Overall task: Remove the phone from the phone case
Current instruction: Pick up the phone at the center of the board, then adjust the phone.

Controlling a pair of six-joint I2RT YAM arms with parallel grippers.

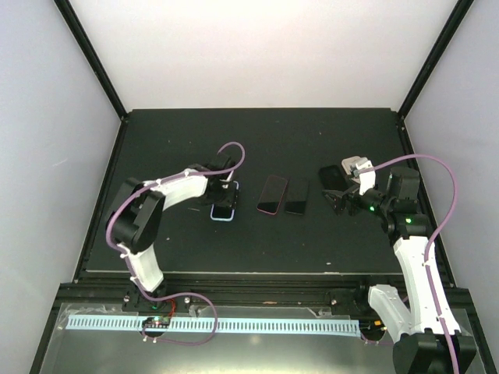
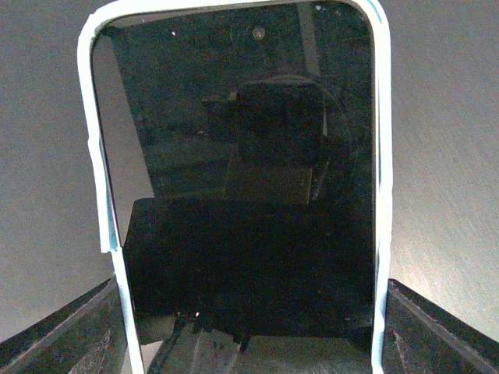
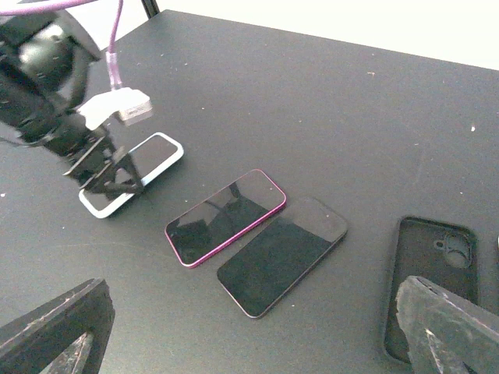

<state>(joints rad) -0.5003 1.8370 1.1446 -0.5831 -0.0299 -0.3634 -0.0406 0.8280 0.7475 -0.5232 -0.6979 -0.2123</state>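
Observation:
The phone (image 2: 249, 156) has a black screen and lies in the pale blue phone case (image 2: 380, 156) on the black table, left of centre in the top view (image 1: 223, 214). The case rim hides the phone's edge. My left gripper (image 2: 252, 282) is down over one end, its fingers (image 2: 437, 327) pressed against both long sides of the case. The left rim is kinked near the fingertip. The right wrist view shows the cased phone (image 3: 160, 152) flat on the table. My right gripper (image 3: 253, 287) is open and empty, up above the table's right side (image 1: 341, 204).
A loose magenta-edged phone (image 3: 226, 216) and a dark phone (image 3: 282, 253) lie side by side mid-table (image 1: 273, 195), (image 1: 296, 196). An empty black case (image 3: 433, 273) lies to the right (image 1: 330, 177). White walls enclose the table.

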